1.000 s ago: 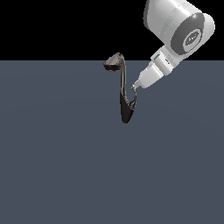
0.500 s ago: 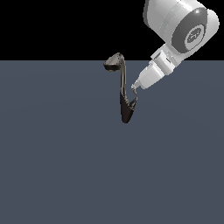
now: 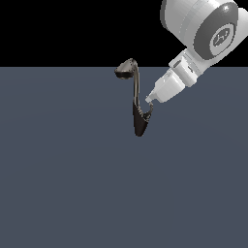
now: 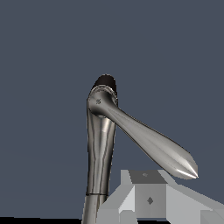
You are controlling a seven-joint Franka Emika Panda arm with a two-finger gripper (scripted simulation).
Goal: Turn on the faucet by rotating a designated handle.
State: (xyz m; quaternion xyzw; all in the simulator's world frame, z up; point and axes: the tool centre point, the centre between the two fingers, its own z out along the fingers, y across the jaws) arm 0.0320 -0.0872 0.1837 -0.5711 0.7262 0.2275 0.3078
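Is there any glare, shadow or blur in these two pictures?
Exterior view: flat, even light, no cast shadow under the faucet; edges look coarse and jagged, and the handle is tiny and hard to read. Wrist view: sharp, with bright highlights on the handle; the hand is cut off by the frame.

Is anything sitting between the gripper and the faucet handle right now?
Nothing visible does. The gripper sits right beside the handle on the exterior view's right of the faucet, with only bare grey floor around them.
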